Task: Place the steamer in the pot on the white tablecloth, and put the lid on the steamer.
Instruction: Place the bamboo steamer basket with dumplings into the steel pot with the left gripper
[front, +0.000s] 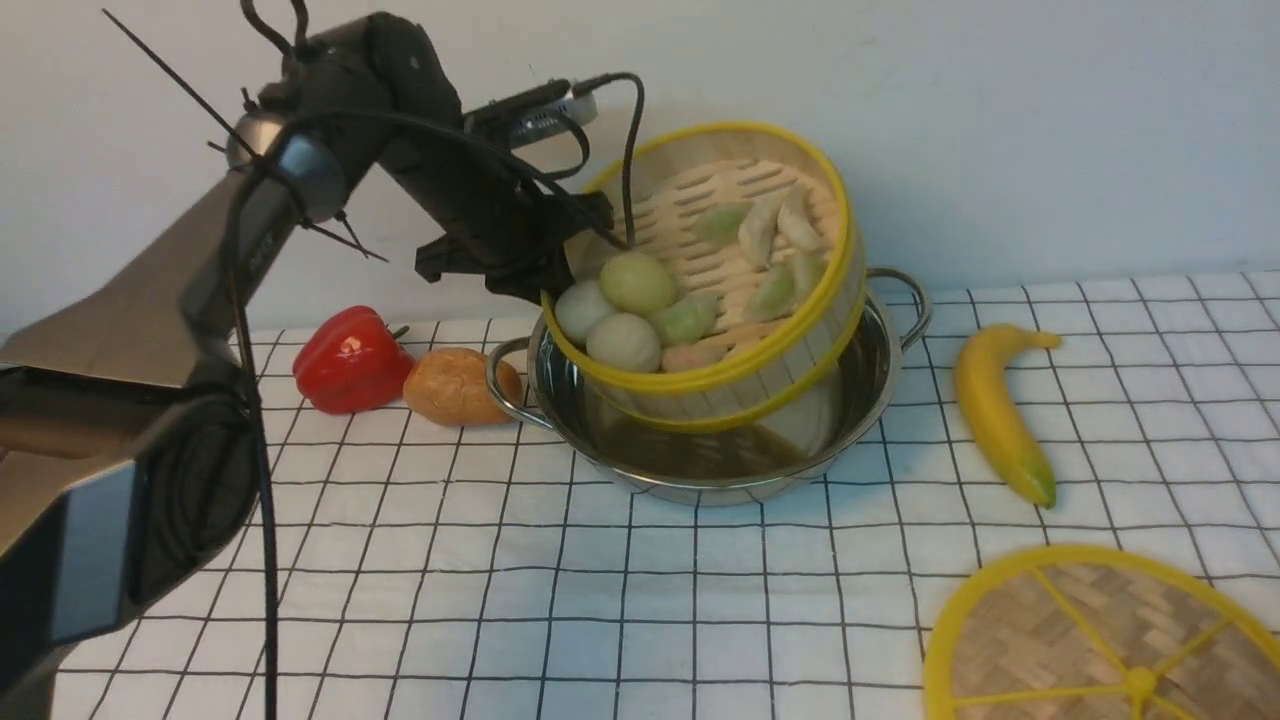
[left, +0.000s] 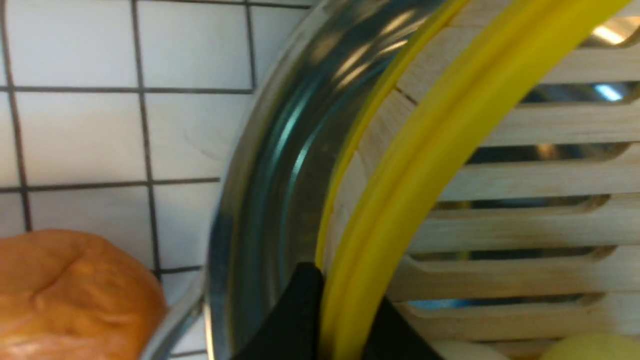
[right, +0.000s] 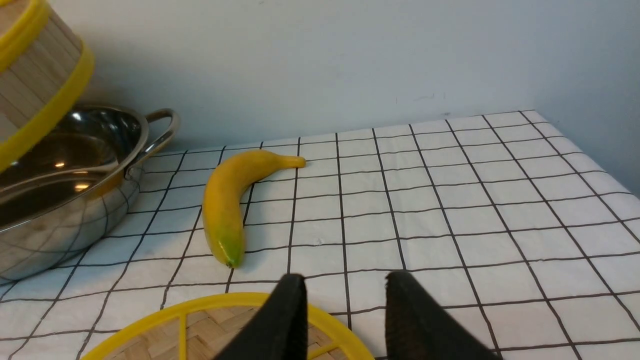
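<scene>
Front overview; wrists close; pot (front: 700, 488) shared

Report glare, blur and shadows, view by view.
Front view: soft even light, with the pot's mirror inside reflecting the steamer; left wrist view: too close, so the yellow rim and bread roll are soft, with bright streaks on the steel wall; right wrist view: sharp, with a faint shadow beside the banana and the grid mirrored in the pot's side.

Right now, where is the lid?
In the front view, the lid lies flat on the white tablecloth at the near right, just nearer than the banana and right of the pot.
</scene>
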